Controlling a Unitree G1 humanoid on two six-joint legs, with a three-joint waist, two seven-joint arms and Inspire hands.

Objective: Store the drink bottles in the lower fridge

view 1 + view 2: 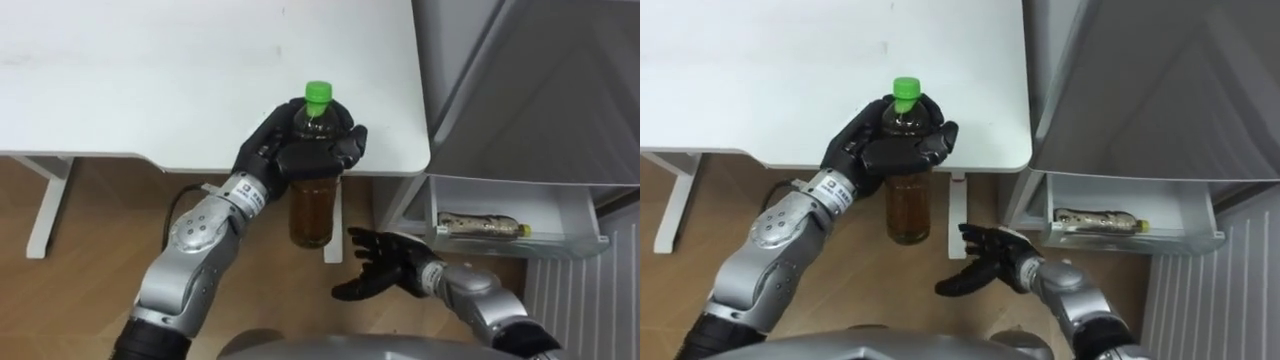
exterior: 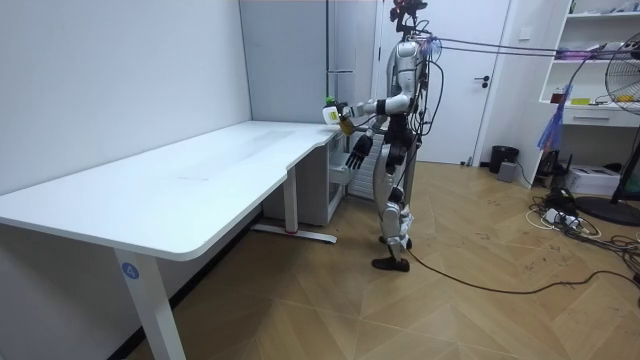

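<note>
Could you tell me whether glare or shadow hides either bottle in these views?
Left eye view: even light, no glare; the held bottle reads clearly below the left hand, the right hand open nearby. Right eye view: the lying bottle sits in soft shade in the drawer, yet legible. Room view: the table is bright, evenly lit.

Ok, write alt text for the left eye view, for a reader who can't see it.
The robot's left hand is curled round an upright bottle of amber drink with a green cap, held at the near edge of a white table. Its right hand hangs open lower down. To the right, another bottle lies in an open white fridge drawer.
</note>
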